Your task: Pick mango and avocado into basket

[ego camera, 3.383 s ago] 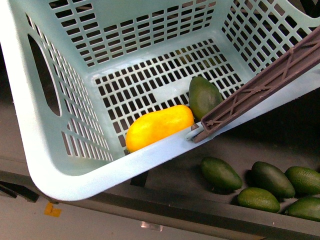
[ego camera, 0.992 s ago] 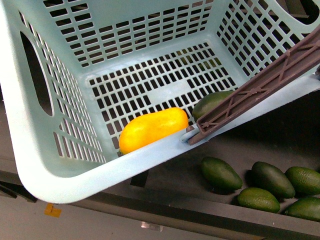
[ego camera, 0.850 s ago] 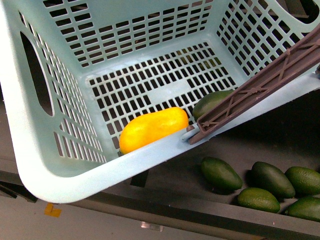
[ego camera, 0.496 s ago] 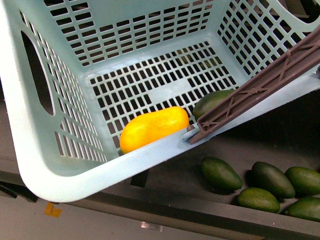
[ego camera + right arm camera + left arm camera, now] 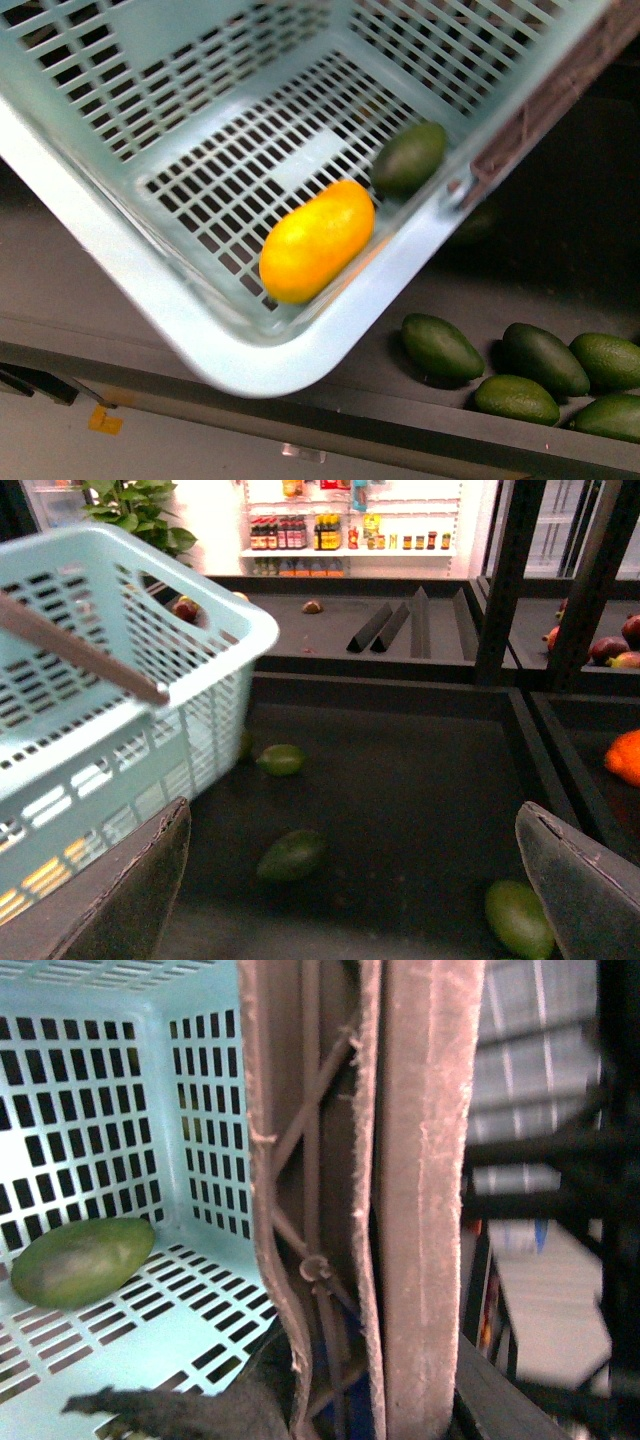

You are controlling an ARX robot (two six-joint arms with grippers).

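The teal basket (image 5: 120, 270) fills the front view, tilted and blurred with motion. The yellow-orange mango (image 5: 316, 240) lies on its slotted floor near the lower corner. A dark green avocado (image 5: 410, 157) lies just beyond it, against the wall. In the left wrist view the avocado (image 5: 82, 1261) rests on the basket floor (image 5: 190, 1320). My left gripper (image 5: 345, 1400) is shut on the basket's brown-grey handle (image 5: 400, 1160). In the right wrist view my right gripper (image 5: 355, 880) is open and empty above the dark bin, with the basket (image 5: 150, 690) beside it.
Several loose avocados (image 5: 440, 346) lie in the dark bin below the basket, more in the right wrist view (image 5: 290, 855). A black shelf post (image 5: 505, 580) and bins with red and orange fruit (image 5: 622, 755) stand further off. The bin's front edge (image 5: 300, 420) runs below.
The basket has swung and tilted sharply, its corner now pointing down. The mango and avocado have slid toward that corner. The handle has moved to the upper right edge.
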